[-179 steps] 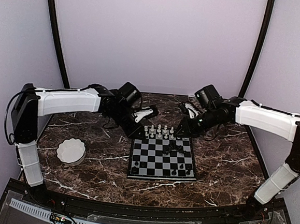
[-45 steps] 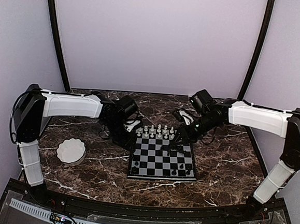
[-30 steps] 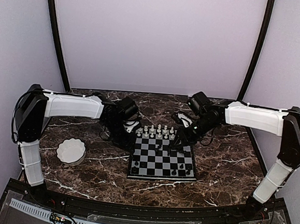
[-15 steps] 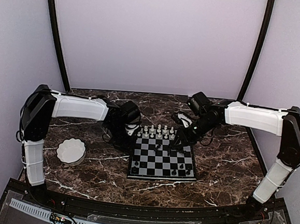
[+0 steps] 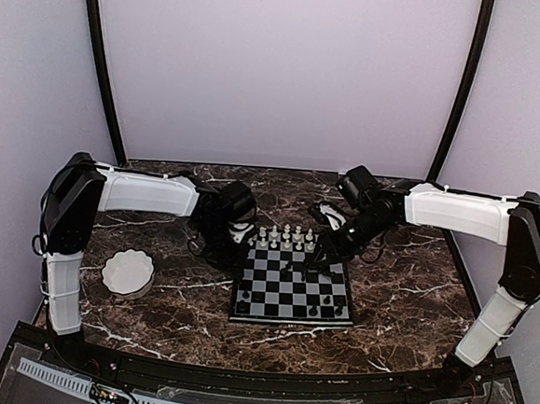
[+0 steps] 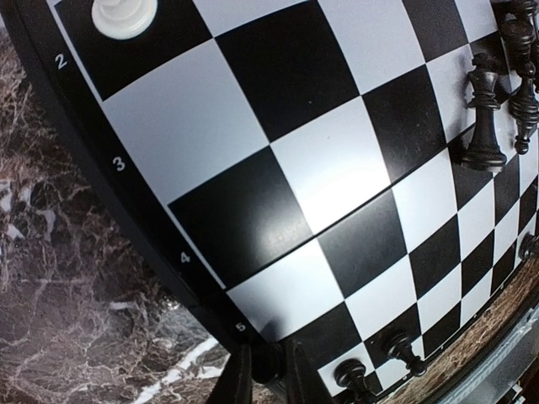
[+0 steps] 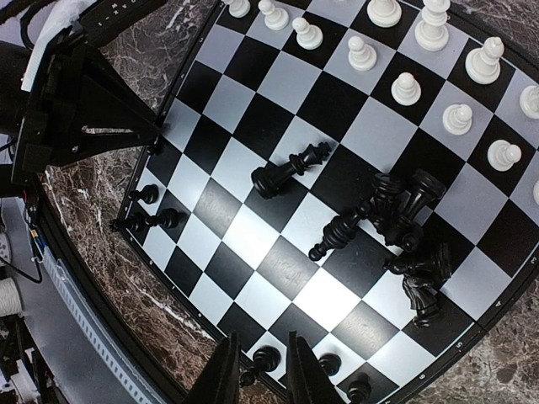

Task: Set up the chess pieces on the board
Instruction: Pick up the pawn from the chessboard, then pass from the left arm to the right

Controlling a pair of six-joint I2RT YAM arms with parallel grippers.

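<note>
Left gripper: the left gripper has its two dark fingers drawn almost together, leaving only a slit. A dark mass sits in the slit; whether it is a gripped piece cannot be told.
Left gripper contact: the tips are at the black border of the small square chessboard of black and pale grey checks. Touching or just clear, cannot tell.
Right gripper: the right gripper hangs over the chessboard, fingers a narrow gap apart. A tiny black plastic pawn shows in that gap; clamped or merely below it, cannot tell.
Chess pieces by the right gripper: toppled black plastic chessmen lie ahead and to its right, with standing white plastic chessmen beyond them.
Chess pieces by the left gripper: two black pawns stand just right of the tips, and a white pawn stands far ahead.
Writing: white border numerals read 2, 3, 4, 5, the 5 nearest the left tips.
Surface: dark veined marble tabletop lies left of the left gripper.
</note>
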